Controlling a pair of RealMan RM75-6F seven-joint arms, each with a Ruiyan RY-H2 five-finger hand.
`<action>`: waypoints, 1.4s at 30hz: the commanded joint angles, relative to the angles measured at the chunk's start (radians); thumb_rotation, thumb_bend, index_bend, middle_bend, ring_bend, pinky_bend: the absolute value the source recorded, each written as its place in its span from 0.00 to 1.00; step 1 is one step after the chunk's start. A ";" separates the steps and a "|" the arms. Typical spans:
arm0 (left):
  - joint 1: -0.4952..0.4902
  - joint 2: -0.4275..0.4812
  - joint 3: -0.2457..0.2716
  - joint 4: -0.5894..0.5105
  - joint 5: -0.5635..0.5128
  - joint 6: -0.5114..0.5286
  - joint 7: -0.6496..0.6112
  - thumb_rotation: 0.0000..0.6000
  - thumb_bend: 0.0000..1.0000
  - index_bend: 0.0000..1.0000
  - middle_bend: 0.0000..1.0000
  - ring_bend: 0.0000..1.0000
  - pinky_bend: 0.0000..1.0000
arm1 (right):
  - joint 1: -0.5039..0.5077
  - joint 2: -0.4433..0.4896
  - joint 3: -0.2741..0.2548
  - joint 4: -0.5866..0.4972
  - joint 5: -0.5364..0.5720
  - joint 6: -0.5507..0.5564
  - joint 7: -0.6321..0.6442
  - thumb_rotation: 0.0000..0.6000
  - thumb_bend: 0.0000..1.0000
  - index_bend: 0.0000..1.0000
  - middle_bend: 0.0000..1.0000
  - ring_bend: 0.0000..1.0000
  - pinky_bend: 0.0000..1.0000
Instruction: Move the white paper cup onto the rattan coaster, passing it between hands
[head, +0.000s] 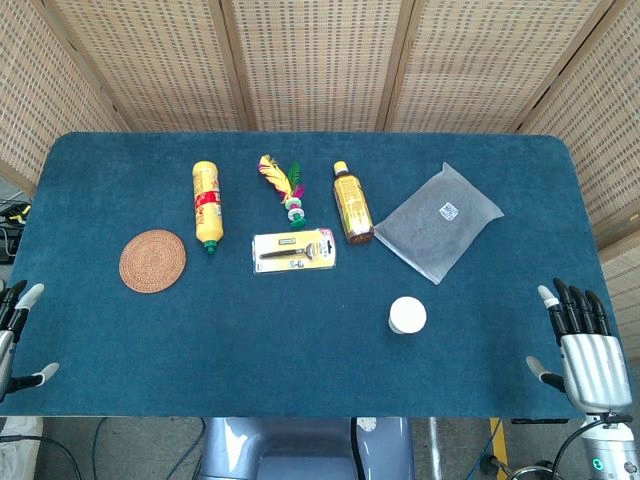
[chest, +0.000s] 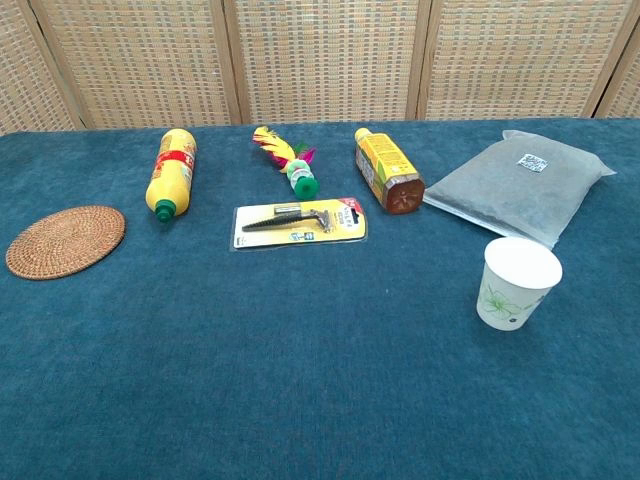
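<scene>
1. While both hands wait at the near corners of the counter (head: 300, 370), the white paper cup (head: 407, 316) stands upright, mouth up, on the blue cloth toward the robot's right, just in front of a grey plastic pouch (head: 438, 221).
2. The right hand (head: 582, 345) is plainly the nearer one: the cup sits forward and to the inside of it, apart from its fingers (head: 574, 306), with bare cloth between. Those fingers are spread and point forward, holding nothing.
3. The left hand (head: 18, 335) shows only at the frame edge, well apart from the cup; its visible fingers are apart and empty.
4. The rattan coaster (head: 153, 260) lies flat on the far left side, close to the left hand, with nothing on it. Judging from this layout, the right hand would lift the cup and the left would receive it mid-counter.
5. The cup is a thin tapered paper cone, wider at the rim, with a faint green leaf print visible in the chest view (chest: 516, 283); its axis is vertical, so a side grasp looks apt, and a hard squeeze would likely crush it.
6. The coaster is a round disc of coiled brown weave, slightly ridged.
7. Between them lie a yellow bottle (head: 207, 203), a feathered shuttlecock (head: 284, 186), a carded razor (head: 294, 251) and an amber bottle (head: 352, 203), all on their sides.
</scene>
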 joint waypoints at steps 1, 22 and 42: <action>0.000 -0.001 0.000 0.000 -0.001 0.000 0.001 1.00 0.00 0.00 0.00 0.00 0.00 | 0.000 0.000 0.000 0.000 0.001 -0.001 0.002 1.00 0.00 0.06 0.00 0.00 0.00; -0.018 -0.020 -0.012 -0.008 -0.043 -0.025 0.058 1.00 0.00 0.00 0.00 0.00 0.00 | 0.249 -0.007 0.003 0.121 -0.052 -0.383 0.259 1.00 0.00 0.09 0.04 0.00 0.00; -0.053 -0.051 -0.023 0.003 -0.124 -0.079 0.123 1.00 0.00 0.00 0.00 0.00 0.00 | 0.506 -0.129 0.062 0.193 0.179 -0.770 0.220 1.00 0.00 0.09 0.06 0.00 0.08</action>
